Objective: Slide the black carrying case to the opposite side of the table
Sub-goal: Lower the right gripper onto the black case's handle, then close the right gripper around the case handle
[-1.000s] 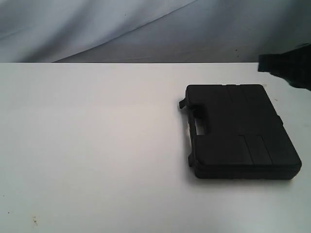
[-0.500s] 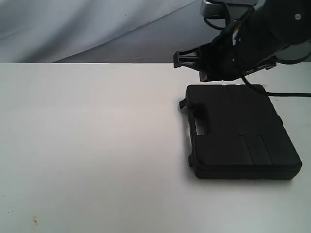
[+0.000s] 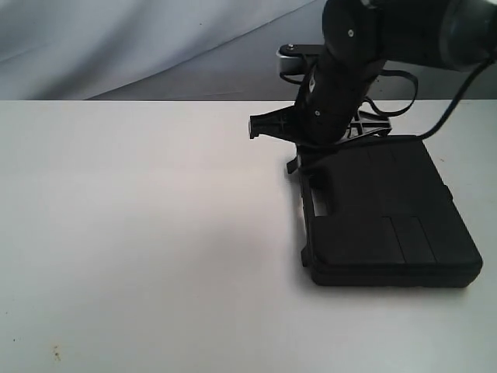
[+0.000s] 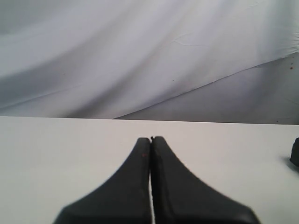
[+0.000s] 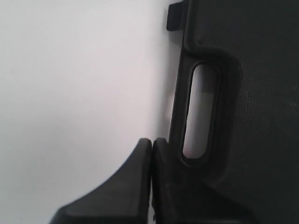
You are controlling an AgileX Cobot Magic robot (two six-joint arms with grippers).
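Case (image 3: pixel 388 214) lies flat on the table (image 3: pixel 140 233), on the right side in the exterior view, lid up. Its handle edge faces the table's middle. Handle slot (image 5: pixel 198 109) shows white tabletop through it. Small latch tab (image 5: pixel 175 16) sticks out from the same edge, at the far corner.

My right arm (image 3: pixel 342 78) hangs over the case's far left corner, bent down toward the handle edge. My right claw (image 5: pixel 152 140) is pinched closed, fingers pressed together with nothing between them. Its tips are still well above the table, just beside the handle edge, on the bare-table side. Whether it touches the case I can't tell: black on black.

My left claw (image 4: pixel 151 139) is also pinched closed and empty, over bare white table, well apart from the case. It does not show in the exterior view.

Grey cloth (image 3: pixel 155 47) hangs behind the table's far edge.
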